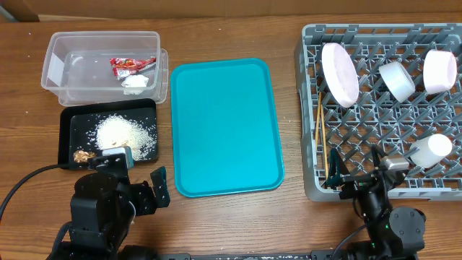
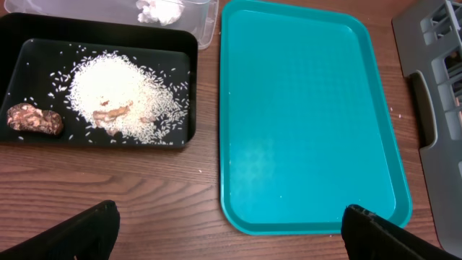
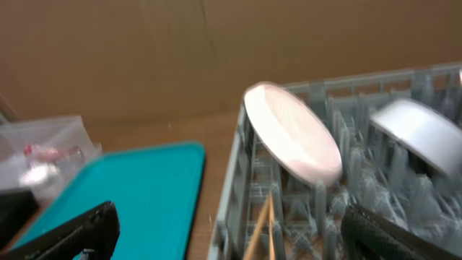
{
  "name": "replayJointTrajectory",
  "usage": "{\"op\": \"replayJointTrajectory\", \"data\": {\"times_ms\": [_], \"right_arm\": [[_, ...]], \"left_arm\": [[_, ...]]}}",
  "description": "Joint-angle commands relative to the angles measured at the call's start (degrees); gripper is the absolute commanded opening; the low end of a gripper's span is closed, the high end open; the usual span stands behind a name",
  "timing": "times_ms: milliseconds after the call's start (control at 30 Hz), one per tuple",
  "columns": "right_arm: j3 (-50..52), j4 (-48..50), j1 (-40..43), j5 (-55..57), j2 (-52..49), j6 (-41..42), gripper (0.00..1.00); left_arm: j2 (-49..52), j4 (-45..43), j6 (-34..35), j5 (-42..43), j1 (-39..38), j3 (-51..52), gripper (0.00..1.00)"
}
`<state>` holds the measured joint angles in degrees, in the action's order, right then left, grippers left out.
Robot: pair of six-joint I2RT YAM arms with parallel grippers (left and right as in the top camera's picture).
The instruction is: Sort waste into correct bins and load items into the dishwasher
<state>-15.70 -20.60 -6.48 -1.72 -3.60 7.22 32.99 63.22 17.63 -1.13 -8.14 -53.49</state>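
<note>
The clear tub (image 1: 58, 65) at back left holds the red wrapper (image 1: 131, 66) and the white tissue (image 1: 136, 82). The black tray (image 1: 68, 133) holds loose rice (image 1: 124, 133) and the brown lump (image 1: 83, 155); both show in the left wrist view (image 2: 119, 90) (image 2: 32, 119). The grey dish rack (image 1: 310, 108) holds a pink plate (image 1: 339, 72), two bowls (image 1: 395, 79) (image 1: 439, 71), a cup (image 1: 430, 150) and chopsticks (image 1: 322, 137). My left gripper (image 1: 143, 189) is open and empty near the table's front. My right gripper (image 1: 355, 172) is open and empty at the rack's front edge.
A large teal tray (image 1: 224, 126) lies bare between the bins and the rack. The rack's near wall (image 2: 433, 108) shows at the right of the left wrist view. Bare wooden table runs along the front.
</note>
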Motion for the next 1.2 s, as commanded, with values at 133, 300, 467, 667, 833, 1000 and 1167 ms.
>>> {"op": "replayJointTrajectory", "data": {"times_ms": [133,300,467,667,833,1000,1167], "right_arm": [[7.39,12.59,0.09,0.61,3.43,-0.11,1.0],[14.51,24.24,1.79,0.96,3.43,-0.13,1.0],[15.26,15.98,2.97,-2.1,3.43,-4.44,1.0],[15.26,16.06,2.97,-1.79,3.43,-4.42,1.0],[15.26,16.06,2.97,-1.79,3.43,-4.44,1.0],[15.26,16.06,2.97,-1.79,3.43,-4.44,1.0],[15.26,16.06,2.97,-1.79,3.43,-4.44,1.0]], "left_arm": [[-0.39,-0.04,0.39,-0.76,0.2,0.52,1.0],[-0.39,-0.02,0.39,-0.76,0.2,0.52,1.0],[-0.39,-0.04,0.39,-0.76,0.2,0.52,1.0],[-0.39,-0.04,0.39,-0.76,0.2,0.52,1.0],[-0.39,-0.04,0.39,-0.76,0.2,0.52,1.0],[-0.39,-0.02,0.39,-0.76,0.2,0.52,1.0],[-0.39,-0.04,0.39,-0.76,0.2,0.52,1.0]]}}
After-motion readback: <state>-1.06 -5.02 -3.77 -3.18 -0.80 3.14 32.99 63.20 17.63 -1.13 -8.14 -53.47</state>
